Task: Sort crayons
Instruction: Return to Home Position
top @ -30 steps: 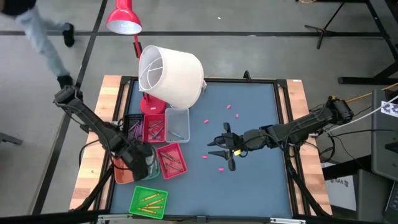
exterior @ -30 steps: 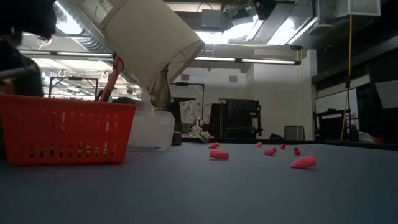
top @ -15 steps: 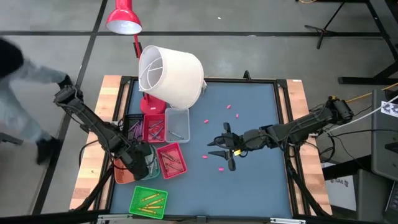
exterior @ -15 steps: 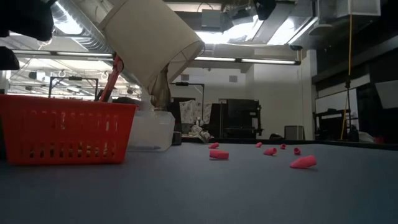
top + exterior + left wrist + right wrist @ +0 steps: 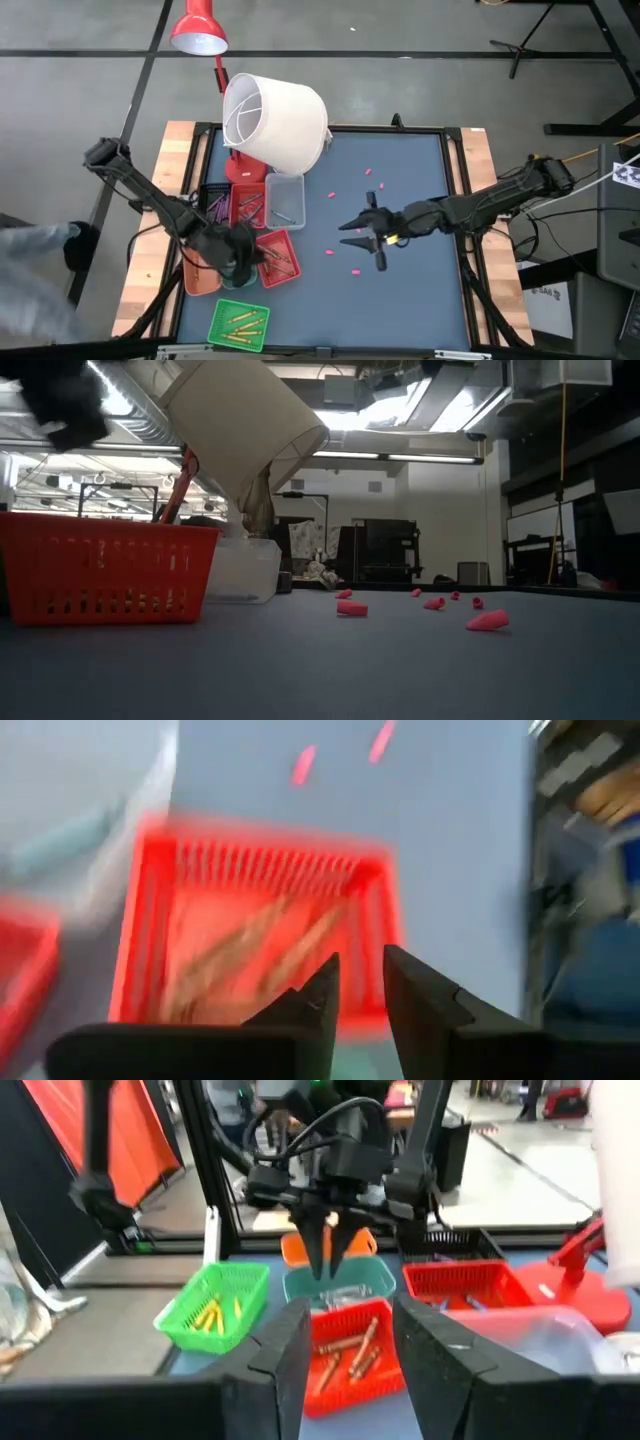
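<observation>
**A:** Where are the crayons?

**B:** All in trays on the left side of the table (image 5: 420,170). The yellow crayons (image 5: 243,321) lie in the green tray (image 5: 214,328). Their long axes run roughly along its long side, near parallel. More crayons (image 5: 360,1345) sit in the red tray (image 5: 350,1385), lying slantwise, some crossing. Cannot tell which way any tips face.

**A:** Left gripper?

**B:** The left gripper (image 5: 247,263) hangs above where the teal tray (image 5: 296,1285) meets the red one, fingers pointing down. There is a narrow slit between them and nothing is held.

**A:** Right gripper?

**B:** The right gripper (image 5: 350,1310) is over the middle of the table, well apart from the trays. Its fingers are partly open and empty. Small pink stubs (image 5: 353,270) are scattered around it, one just beside it.
</observation>
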{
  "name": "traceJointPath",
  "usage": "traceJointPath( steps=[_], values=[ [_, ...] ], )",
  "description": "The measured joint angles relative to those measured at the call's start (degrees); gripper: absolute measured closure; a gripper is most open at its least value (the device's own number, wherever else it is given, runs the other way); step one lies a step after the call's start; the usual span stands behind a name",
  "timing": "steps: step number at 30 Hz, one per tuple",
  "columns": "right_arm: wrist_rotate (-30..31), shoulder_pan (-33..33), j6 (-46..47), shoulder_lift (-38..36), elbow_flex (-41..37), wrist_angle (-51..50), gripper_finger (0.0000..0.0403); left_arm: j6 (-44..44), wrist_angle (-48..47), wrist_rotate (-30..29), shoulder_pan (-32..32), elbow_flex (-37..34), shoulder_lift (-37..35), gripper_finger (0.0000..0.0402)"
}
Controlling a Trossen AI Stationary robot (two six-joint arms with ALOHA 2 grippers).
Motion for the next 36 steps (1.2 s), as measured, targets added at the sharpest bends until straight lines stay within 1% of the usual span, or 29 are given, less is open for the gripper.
traceJointPath(
  steps=[3, 6, 9, 13, 14, 17, 20, 23, 25, 28, 30, 33, 36],
  values=[
    [-0.57, 0.00, 0.00, -2.85, 0.00, -0.07, 0.0269, 7.98, 7.52, -2.56, 2.77, 0.00, -2.25, 0.0353],
    [-0.88, 0.00, -0.03, -6.77, 0.00, -1.23, 0.0294, 15.14, 12.53, -3.12, 6.16, 0.00, -5.79, 0.0377],
    [-0.90, 0.00, -0.04, -11.44, 0.00, -4.67, 0.0333, 21.46, 13.48, -3.25, 9.43, 0.00, -10.47, 0.0397],
    [-0.89, 0.00, -0.10, -18.92, 0.00, -11.12, 0.0389, 28.58, 12.68, -3.27, 12.60, 0.00, -17.02, 0.0397],
    [-0.86, 0.00, -0.11, -20.98, 0.00, -13.20, 0.0395, 30.51, 12.26, -3.25, 13.11, 0.00, -18.70, 0.0399],
    [-0.82, 0.00, -0.10, -27.03, 0.00, -18.43, 0.0390, 34.01, 10.45, -4.00, 14.00, 0.07, -23.27, 0.0400],
    [-0.09, 0.00, -0.11, -32.38, 0.00, -23.01, 0.0386, 36.54, 7.56, -6.11, 14.16, 0.04, -27.49, 0.0401],
    [1.29, 0.00, -0.19, -37.04, -0.15, -28.01, 0.0396, 38.42, 4.35, -8.89, 14.16, 0.04, -31.72, 0.0401],
    [1.53, 0.00, -0.18, -39.39, -1.16, -29.43, 0.0400, 39.63, 2.07, -10.20, 14.16, 0.04, -34.19, 0.0401],
    [1.68, 0.00, -0.25, -42.67, -4.58, -28.94, 0.0397, 41.52, 0.06, -11.64, 14.16, -0.43, -37.34, 0.0401],
    [2.37, 0.00, -0.68, -44.39, -7.84, -28.40, 0.0396, 43.32, 0.04, -12.04, 14.16, -1.93, -39.30, 0.0401],
    [4.65, 0.00, -1.29, -47.14, -13.53, -25.34, 0.0401, 44.57, 0.46, -12.34, 14.16, -5.34, -42.19, 0.0401],
    [5.79, 0.00, -1.75, -50.12, -19.67, -20.22, 0.0400, 44.73, 3.29, -13.09, 14.16, -9.79, -45.31, 0.0401]
  ],
)
